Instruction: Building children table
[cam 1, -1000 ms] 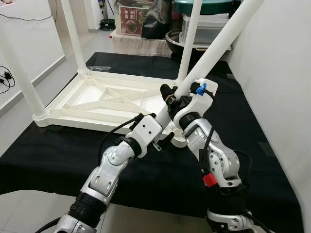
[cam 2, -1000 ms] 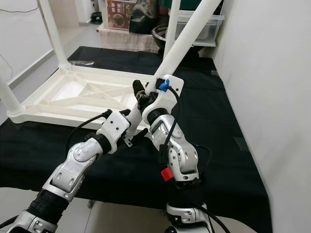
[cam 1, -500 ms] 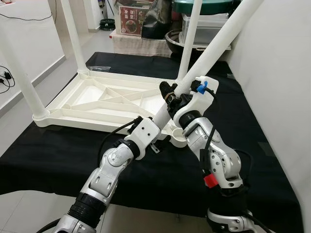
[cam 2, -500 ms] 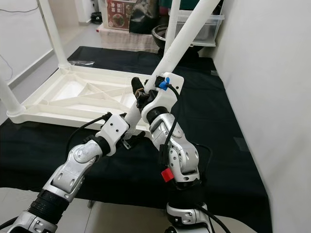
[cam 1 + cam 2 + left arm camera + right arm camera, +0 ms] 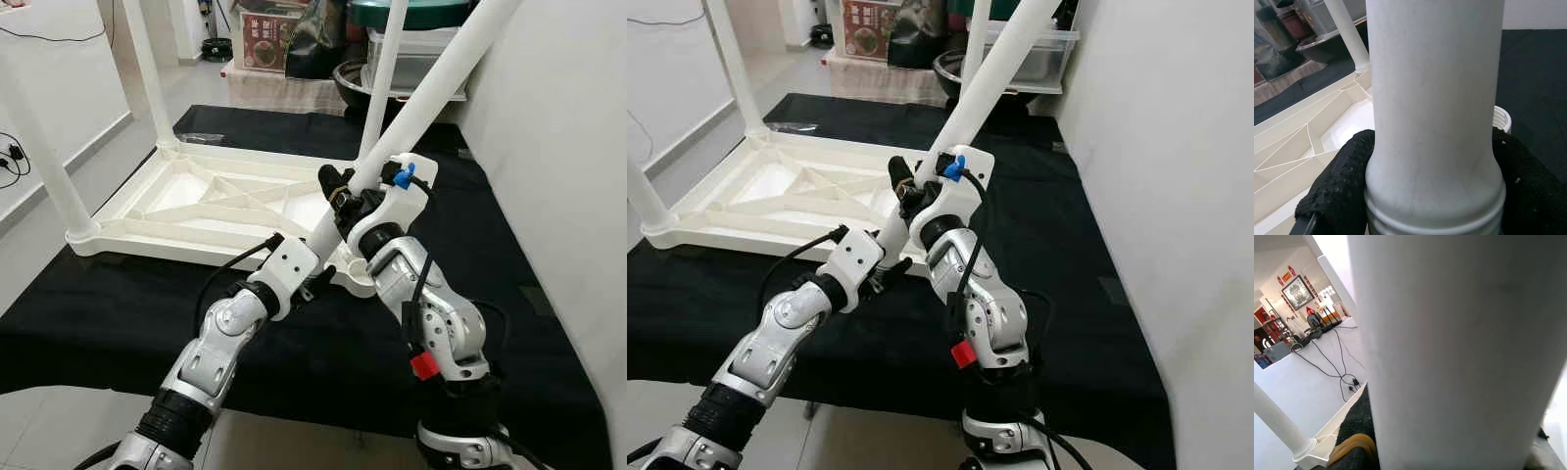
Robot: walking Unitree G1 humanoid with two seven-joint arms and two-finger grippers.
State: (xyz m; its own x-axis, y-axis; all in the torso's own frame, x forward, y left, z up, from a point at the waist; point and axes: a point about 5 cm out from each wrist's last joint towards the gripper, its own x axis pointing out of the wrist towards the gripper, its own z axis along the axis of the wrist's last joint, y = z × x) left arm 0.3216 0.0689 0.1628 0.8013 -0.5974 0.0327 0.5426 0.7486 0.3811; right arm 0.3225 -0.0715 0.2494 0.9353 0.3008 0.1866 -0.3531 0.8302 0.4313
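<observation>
Three legs (image 5: 147,69): upright in corners of upturned tabletop (image 5: 196,201) on black cloth (image 5: 98,304).
Fourth leg (image 5: 431,88): tilted, foot now slightly farther from last corner socket (image 5: 358,277) than a second ago; seating close.
Left gripper (image 5: 315,284): clamped low on fourth leg.
Right gripper (image 5: 345,201): clamped higher up.

Bright even indoor light, sharp head views, soft shadows on the black cloth-covered table (image 5: 98,323), close white plastic leg (image 5: 1449,357) blurred at the wrist
</observation>
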